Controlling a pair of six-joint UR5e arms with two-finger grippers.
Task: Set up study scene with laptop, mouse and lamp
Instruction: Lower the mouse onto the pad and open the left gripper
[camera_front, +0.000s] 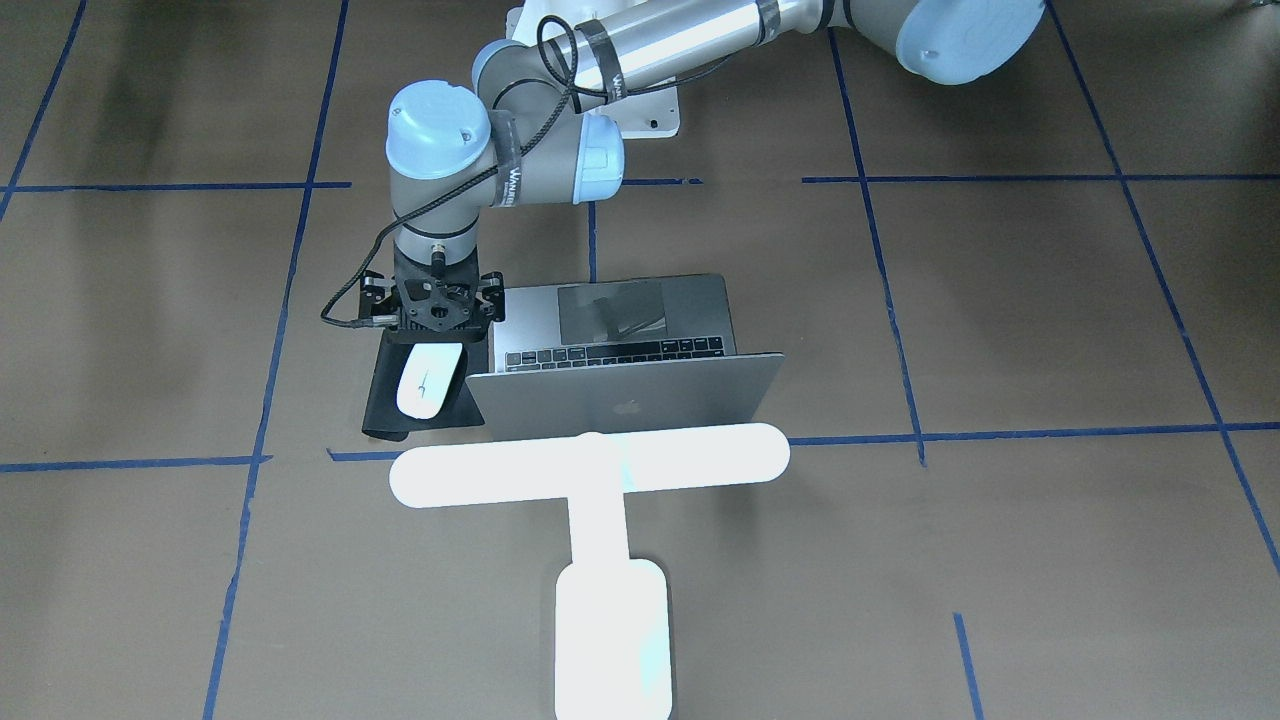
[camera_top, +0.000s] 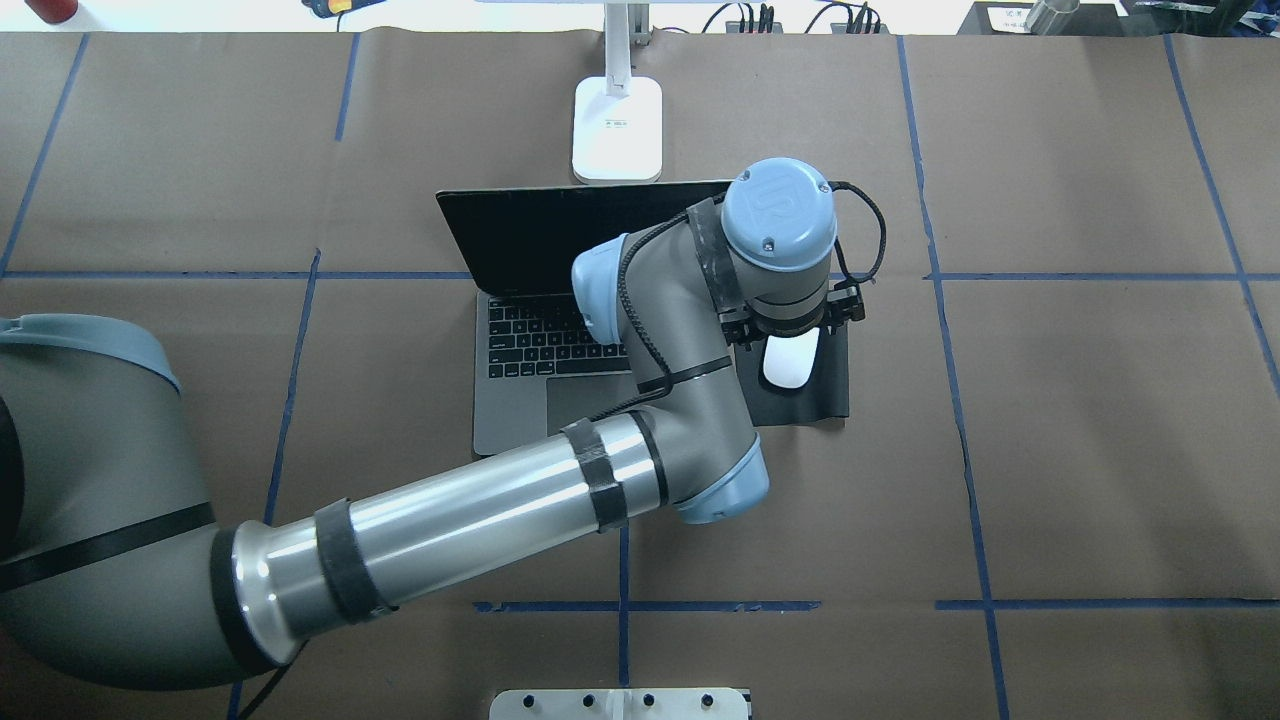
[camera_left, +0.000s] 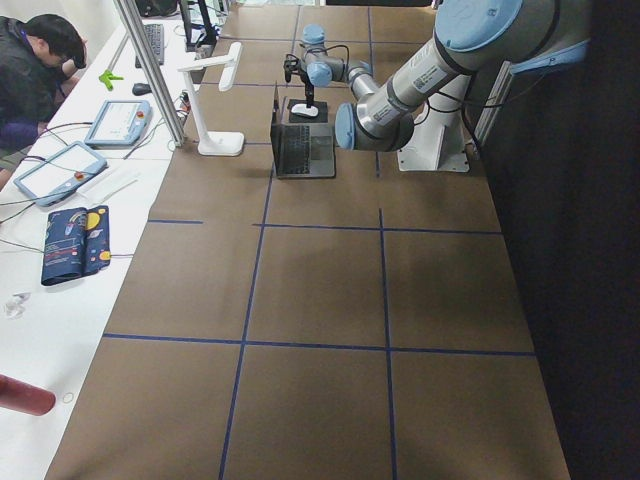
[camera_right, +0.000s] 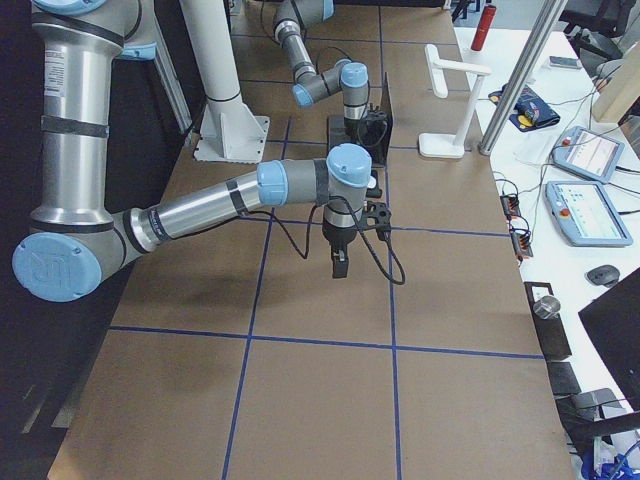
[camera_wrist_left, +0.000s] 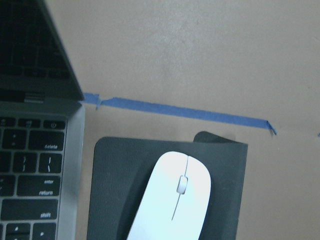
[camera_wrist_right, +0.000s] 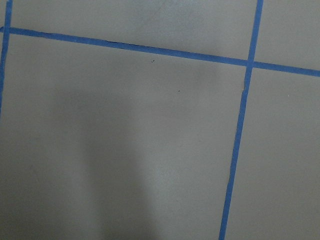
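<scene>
The laptop (camera_front: 620, 395) stands open at mid table, screen toward the robot; it also shows in the overhead view (camera_top: 510, 400). The white mouse (camera_front: 430, 382) lies on a black pad (camera_front: 385, 400) beside the laptop, and shows in the left wrist view (camera_wrist_left: 175, 200). My left gripper (camera_front: 435, 330) hangs just above the mouse's robot-side end, its links spread, open and holding nothing, with its fingertips hidden under the wrist. The white lamp (camera_front: 590, 465) stands behind the laptop's lid. My right gripper (camera_right: 340, 268) points down over bare table in the exterior right view; it is holding nothing, but I cannot tell whether it is open or closed.
A white flared pedestal (camera_top: 620, 703) is bolted at the robot-side edge. Blue tape lines (camera_wrist_right: 240, 125) cross the brown table cover. A side table with tablets (camera_left: 60, 170) and a seated person (camera_left: 40, 50) runs along the far edge.
</scene>
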